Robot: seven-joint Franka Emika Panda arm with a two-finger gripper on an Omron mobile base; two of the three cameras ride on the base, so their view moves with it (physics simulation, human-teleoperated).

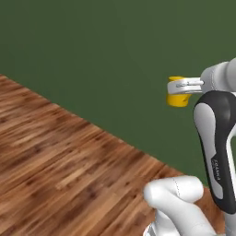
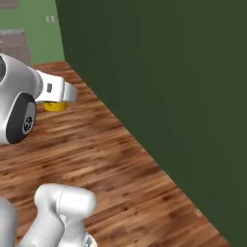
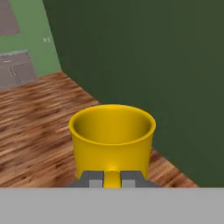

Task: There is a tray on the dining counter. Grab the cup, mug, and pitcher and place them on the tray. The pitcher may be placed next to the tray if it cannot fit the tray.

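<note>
Gripper (image 3: 112,179) nearest, jaws clamped on the yellow mug's (image 3: 112,138) handle. Mug held upright in the air above the wood floor (image 3: 30,127), close beside the dark green wall (image 3: 144,57).

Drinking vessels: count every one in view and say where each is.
1: the yellow mug, held in the gripper by its handle, above the wooden floor beside the dark green wall. Others may be out of frame.

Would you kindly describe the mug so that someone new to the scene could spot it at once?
Find the dark green wall above the wood floor. In front of it, the gripper holds the mug off the floor, its tips shut on the mug's handle in the hand view. It is the one bright yellow thing, an open cylinder.
</note>
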